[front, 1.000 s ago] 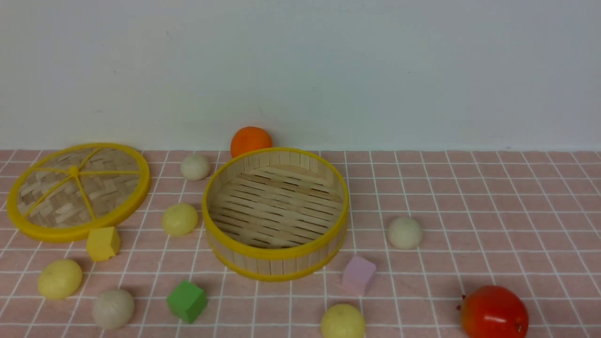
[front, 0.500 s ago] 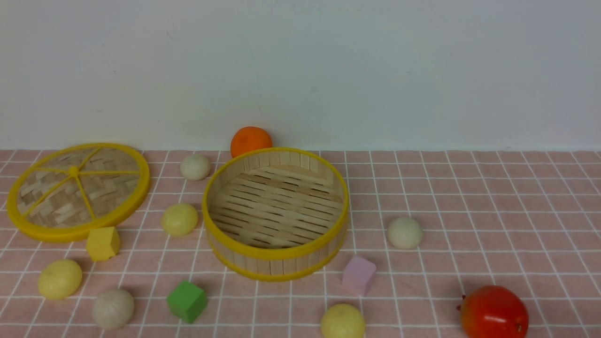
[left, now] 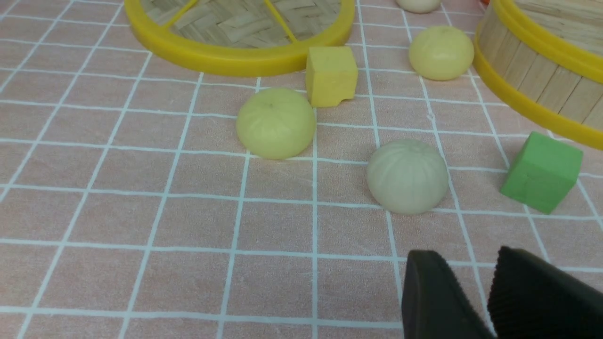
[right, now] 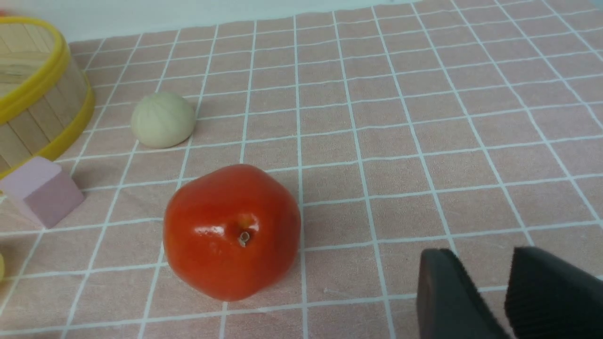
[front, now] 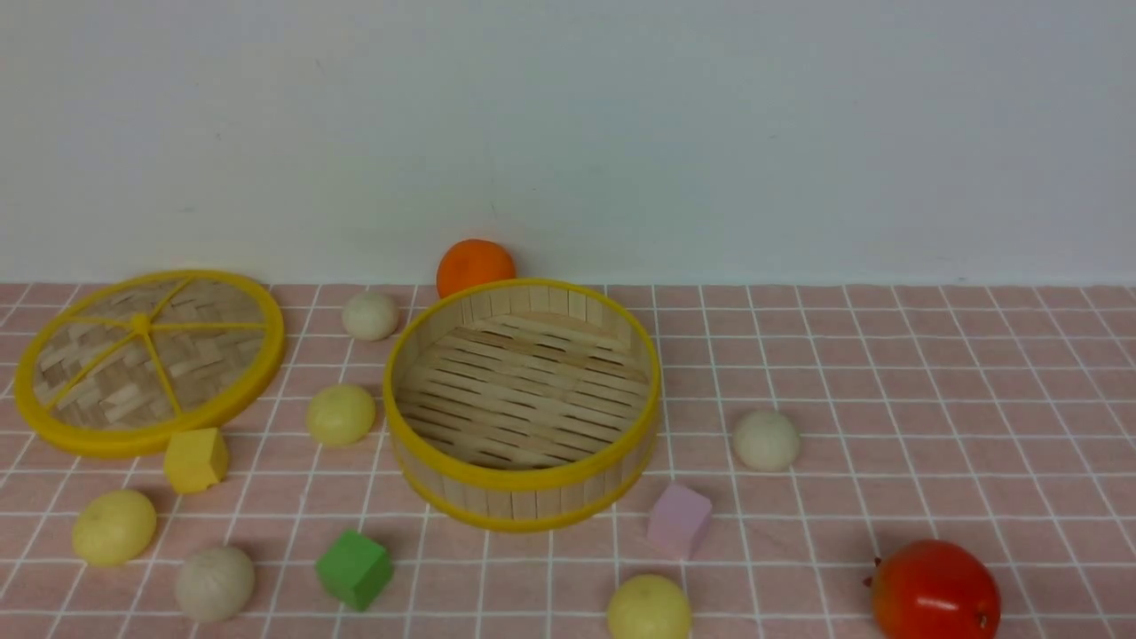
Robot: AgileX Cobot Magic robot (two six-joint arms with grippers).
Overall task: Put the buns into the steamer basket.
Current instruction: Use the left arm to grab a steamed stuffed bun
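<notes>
Left gripper [left: 468,259]: jaws slightly parted, nothing between them. Right gripper [right: 485,256]: same. Off-white bun [left: 407,175] nearest the left jaws. Steamer basket [front: 524,486]: slatted floor bare. All six buns [front: 766,439] lie outside it on the checked cloth [front: 887,355].

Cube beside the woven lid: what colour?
Yellow. The cube shows best in the left wrist view, next to the lid.

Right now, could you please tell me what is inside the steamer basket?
The basket shows only its bare slatted floor; nothing lies on it. Its near wall hides the floor's front strip, so that part I cannot check.
</notes>
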